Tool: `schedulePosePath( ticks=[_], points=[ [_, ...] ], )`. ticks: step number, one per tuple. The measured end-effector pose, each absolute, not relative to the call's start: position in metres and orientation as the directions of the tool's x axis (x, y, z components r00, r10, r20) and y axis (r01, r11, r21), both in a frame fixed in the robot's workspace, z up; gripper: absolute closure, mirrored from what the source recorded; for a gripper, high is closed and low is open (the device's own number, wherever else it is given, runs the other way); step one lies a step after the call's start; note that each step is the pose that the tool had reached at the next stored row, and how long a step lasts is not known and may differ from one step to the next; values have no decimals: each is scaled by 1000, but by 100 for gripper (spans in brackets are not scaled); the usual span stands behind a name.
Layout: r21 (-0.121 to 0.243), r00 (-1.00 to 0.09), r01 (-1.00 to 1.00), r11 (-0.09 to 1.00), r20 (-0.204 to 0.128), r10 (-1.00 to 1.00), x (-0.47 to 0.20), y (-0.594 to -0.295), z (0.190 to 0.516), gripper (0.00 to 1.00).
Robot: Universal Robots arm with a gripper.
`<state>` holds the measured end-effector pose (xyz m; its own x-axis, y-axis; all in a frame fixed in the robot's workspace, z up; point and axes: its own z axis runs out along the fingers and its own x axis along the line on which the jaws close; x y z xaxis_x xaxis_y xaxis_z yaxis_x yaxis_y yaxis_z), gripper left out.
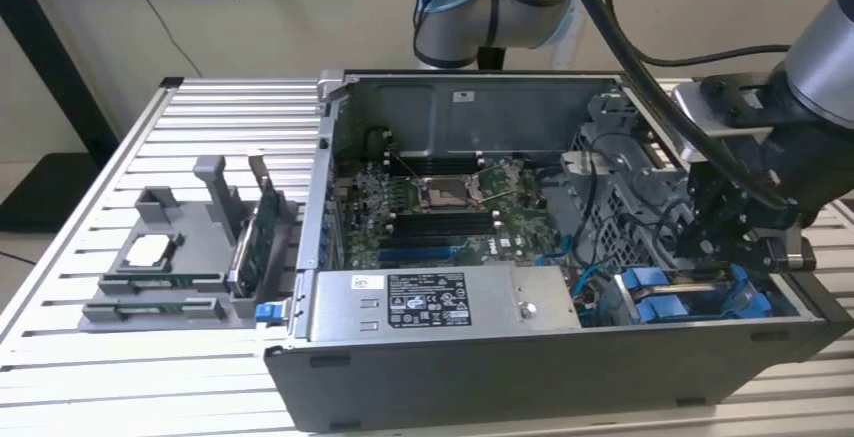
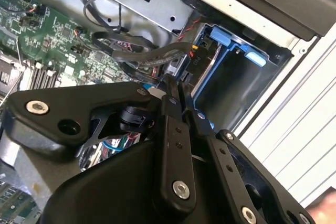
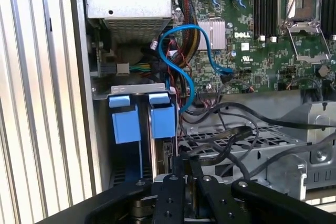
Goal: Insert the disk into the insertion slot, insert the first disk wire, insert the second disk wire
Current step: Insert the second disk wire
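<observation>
The insertion slot (image 1: 694,295) is the grey metal bay with blue plastic fittings at the case's front corner, on the exterior view's right; both wrist views show it (image 2: 227,72) (image 3: 137,121). A disk (image 3: 169,153) sits edge-on inside it beside a blue fitting, its labelled end (image 2: 193,59) showing. My gripper (image 1: 710,260) reaches down into the case right at the bay. Its fingers are pinched together (image 2: 174,82) (image 3: 184,162) on the end of a black disk wire (image 3: 226,137) that loops over the perforated cage. More black wires (image 2: 142,56) lie close by.
The motherboard (image 1: 441,207) fills the case floor, and the power supply (image 1: 441,299) lies along the front. A blue cable (image 3: 181,51) loops between the board and the bay. A grey fixture (image 1: 174,262) with cards stands on the slatted table at the exterior view's left.
</observation>
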<state>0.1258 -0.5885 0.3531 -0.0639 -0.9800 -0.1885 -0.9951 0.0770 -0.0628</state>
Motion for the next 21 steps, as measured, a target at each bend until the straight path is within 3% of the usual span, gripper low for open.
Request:
schedulePosePath(
  ticks=[8, 14, 21],
  points=[
    [-72, -63, -995, 75, -153, -986, 126, -589, 348, 84],
    [-71, -63, -995, 76, -171, -983, 129, -589, 347, 84],
    [-71, -63, -995, 76, -168, -984, 132, -589, 347, 84]
  ],
)
